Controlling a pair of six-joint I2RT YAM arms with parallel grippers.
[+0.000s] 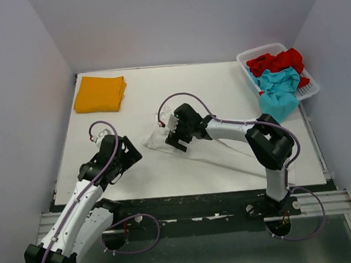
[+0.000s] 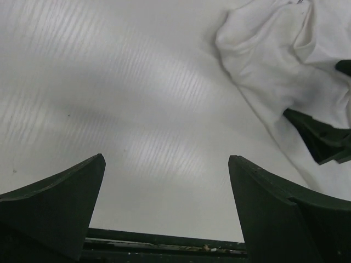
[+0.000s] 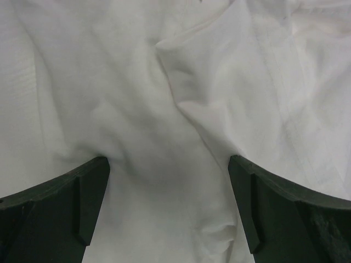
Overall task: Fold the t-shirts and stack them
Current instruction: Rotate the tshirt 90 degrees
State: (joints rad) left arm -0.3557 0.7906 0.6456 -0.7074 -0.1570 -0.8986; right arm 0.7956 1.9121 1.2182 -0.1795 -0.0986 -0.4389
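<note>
A white t-shirt [image 1: 213, 153] lies rumpled on the white table, stretching from the middle toward the right front. My right gripper [image 1: 175, 137] is open, pressed down over its bunched left end; white cloth [image 3: 164, 137] fills the gap between the fingers [image 3: 71, 208]. My left gripper [image 1: 129, 156] is open and empty over bare table, left of the shirt, whose edge shows in the left wrist view [image 2: 274, 66]. An orange-yellow t-shirt [image 1: 100, 93] lies folded at the far left. Red [image 1: 276, 61] and teal [image 1: 278, 88] t-shirts are heaped in the basket.
A white lattice basket [image 1: 309, 86] stands at the far right corner, the teal shirt hanging over its near rim. Grey walls close in the table on three sides. A black rail [image 1: 192, 204] runs along the near edge.
</note>
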